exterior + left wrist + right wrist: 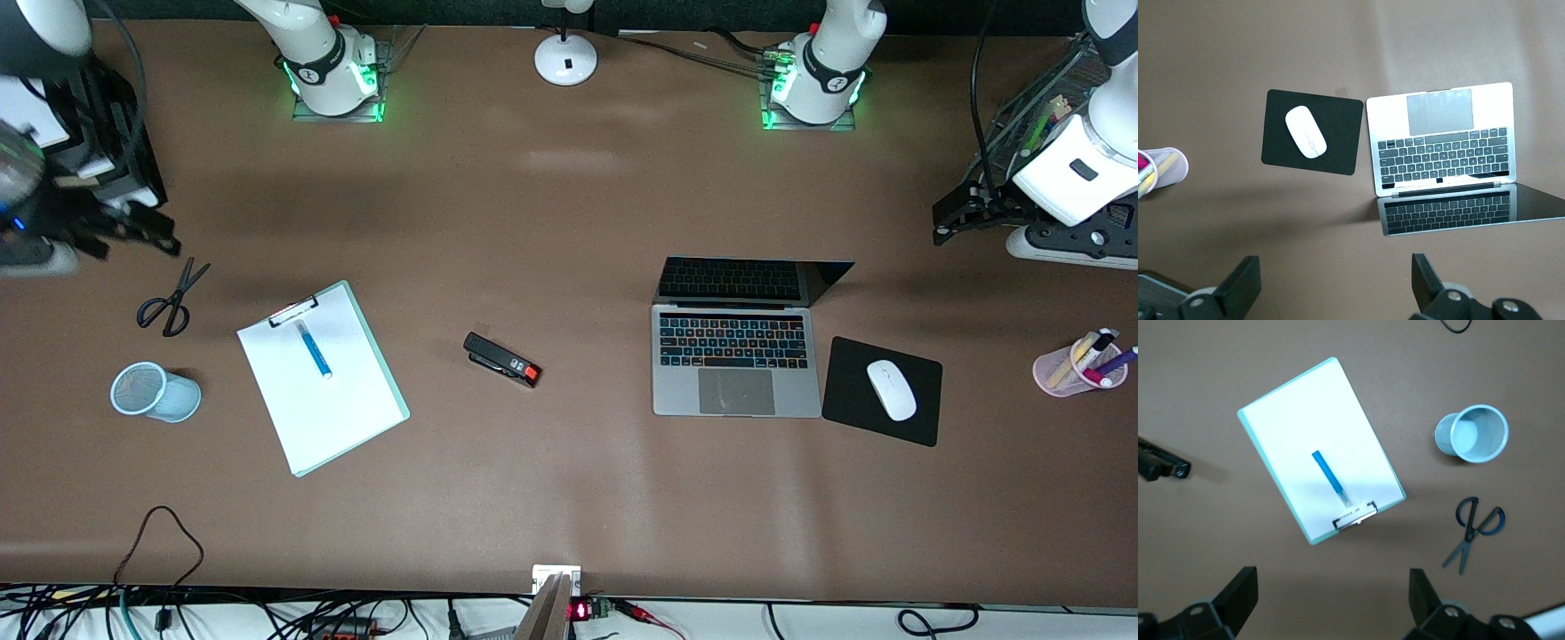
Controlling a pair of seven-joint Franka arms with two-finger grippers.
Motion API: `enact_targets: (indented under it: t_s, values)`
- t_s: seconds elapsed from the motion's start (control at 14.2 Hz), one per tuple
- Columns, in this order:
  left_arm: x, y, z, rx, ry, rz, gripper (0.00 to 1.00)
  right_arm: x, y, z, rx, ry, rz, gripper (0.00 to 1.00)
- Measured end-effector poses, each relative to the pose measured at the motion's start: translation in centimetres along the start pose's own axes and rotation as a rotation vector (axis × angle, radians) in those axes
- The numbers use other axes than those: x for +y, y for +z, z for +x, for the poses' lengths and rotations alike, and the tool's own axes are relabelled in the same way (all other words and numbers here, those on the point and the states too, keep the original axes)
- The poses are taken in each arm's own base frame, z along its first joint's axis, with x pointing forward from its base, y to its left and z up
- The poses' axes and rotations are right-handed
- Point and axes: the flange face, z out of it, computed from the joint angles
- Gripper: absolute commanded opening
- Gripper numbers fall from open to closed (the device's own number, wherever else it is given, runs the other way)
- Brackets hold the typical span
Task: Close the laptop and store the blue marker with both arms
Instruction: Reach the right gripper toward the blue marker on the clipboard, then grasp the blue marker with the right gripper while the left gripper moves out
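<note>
The laptop (736, 356) stands open toward the left arm's end of the table, with its screen tilted back; it also shows in the left wrist view (1441, 143). The blue marker (313, 348) lies on the white sheet of a clipboard (338, 409) toward the right arm's end, and shows in the right wrist view (1330, 477). My left gripper (1336, 283) is open and empty, high over the table's end beside the laptop (965, 218). My right gripper (1331, 600) is open and empty, high over the table's other end (124, 231), beside the clipboard (1291, 427).
A black stapler (500, 358) lies between the clipboard and the laptop. A white mouse (891, 389) sits on a black mouse pad (920, 418) beside the laptop. A pink cup of pens (1078, 364), scissors (173, 298) and a light-blue cup (156, 391) stand near the table's ends.
</note>
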Motion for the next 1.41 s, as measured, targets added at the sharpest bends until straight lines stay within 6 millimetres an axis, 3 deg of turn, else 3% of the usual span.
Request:
enact_targets:
  t_s: [0.28,0.35,0.42,0.49,0.56,0.78,1.2,1.34,1.41]
  values:
    - [0.0,1.6,0.6,-0.034,0.001,-0.003,1.00,0.1,9.8,3.9,-0.041,-0.034,-0.005,1.00]
    - [0.1,1.8,0.7,-0.037,0.002,-0.003,0.87,-0.1,12.2,4.7,-0.050,-0.083,-0.004,1.00]
    - [0.1,1.9,0.7,-0.040,0.003,-0.003,0.51,-0.4,14.3,5.3,-0.056,-0.138,-0.003,1.00]
    - [0.2,2.0,0.8,-0.042,0.005,-0.003,0.22,-0.8,16.3,5.7,-0.063,-0.189,-0.002,1.00]
    - [0.3,2.2,0.8,-0.045,0.007,-0.004,0.07,-1.2,18.3,6.1,-0.071,-0.246,0.000,1.00]
    - [0.6,2.3,1.0,-0.061,0.011,-0.005,0.02,-3.2,22.5,6.6,-0.099,-0.395,0.007,0.99]
    - [1.1,2.5,1.2,-0.116,0.021,-0.013,0.00,-5.4,28.4,6.9,-0.117,-0.594,0.015,0.67]
    - [1.9,3.1,0.9,-0.160,0.026,-0.051,0.00,-5.9,29.8,7.0,-0.116,-0.625,0.014,0.53]
    - [2.5,3.3,0.7,-0.179,0.026,-0.076,0.00,-6.1,30.3,7.0,-0.112,-0.636,0.013,0.51]
